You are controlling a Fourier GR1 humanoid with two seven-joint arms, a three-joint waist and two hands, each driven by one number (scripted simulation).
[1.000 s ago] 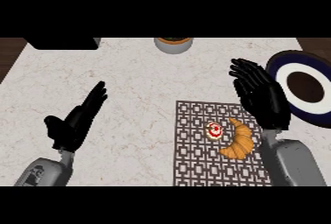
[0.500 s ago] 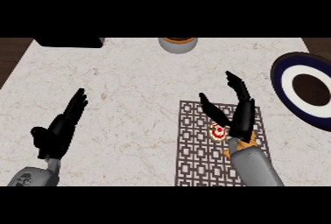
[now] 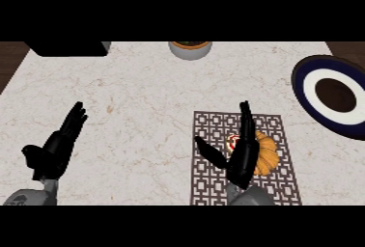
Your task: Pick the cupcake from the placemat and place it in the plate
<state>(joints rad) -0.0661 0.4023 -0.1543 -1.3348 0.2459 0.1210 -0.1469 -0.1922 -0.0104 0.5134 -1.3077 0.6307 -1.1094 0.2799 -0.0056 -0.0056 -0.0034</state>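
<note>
On the pale worktop (image 3: 143, 87), the cupcake (image 3: 232, 141) sits ungrasped on the placemat (image 3: 214, 125), your right hand (image 3: 242, 154) beside it with fingers (image 3: 245, 116) straight and holding nothing, so pick-up and the move to the plate (image 3: 299, 87) remain.

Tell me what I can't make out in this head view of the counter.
- Cupcake: the right robot hand covers much of it. Only a red-and-white top shows, and whether the hand touches it cannot be told.
- Plate: cut off by the view's right edge.
- Grey bowl: cut by the top edge, contents unclear.
- Dark box: only its lower part shows.
</note>
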